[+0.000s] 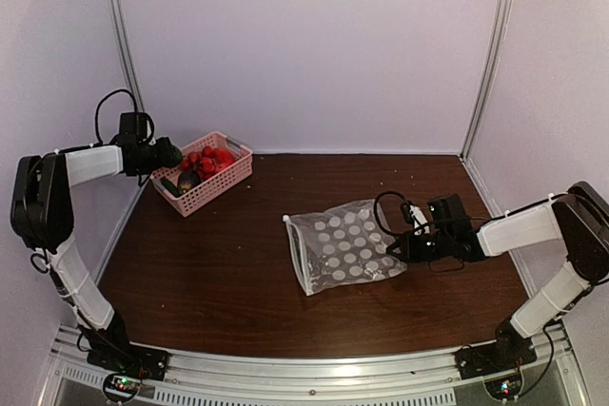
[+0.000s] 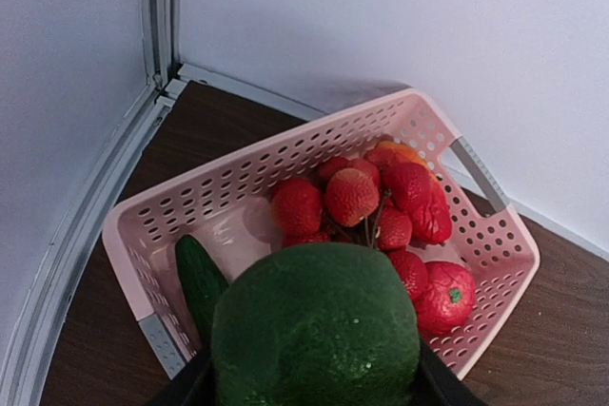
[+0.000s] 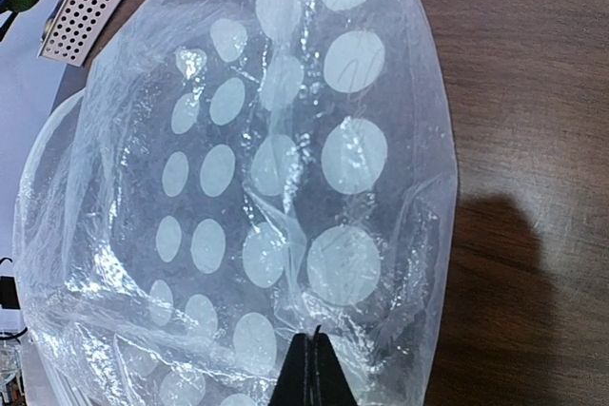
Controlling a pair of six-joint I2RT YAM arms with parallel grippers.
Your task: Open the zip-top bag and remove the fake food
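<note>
The zip-top bag (image 1: 344, 249), clear with white dots, lies flattened on the brown table with its white zip strip (image 1: 293, 244) on the left. I see no food inside it (image 3: 266, 187). My right gripper (image 1: 404, 246) is at the bag's right end, its jaws (image 3: 311, 363) shut on a fold of the plastic. My left gripper (image 1: 169, 154) hangs over the pink basket (image 1: 217, 187), shut on a round dark green fake food piece (image 2: 314, 320). Below it in the basket (image 2: 238, 173) lie a red grape-like bunch (image 2: 366, 202), a red-orange piece (image 2: 445, 297) and a long green piece (image 2: 198, 278).
The basket stands in the back left corner against the white walls and the metal frame post (image 1: 122, 26). A dark purple piece (image 1: 188, 179) also lies in it. Bare brown table (image 1: 228, 282) stretches between the basket and the bag.
</note>
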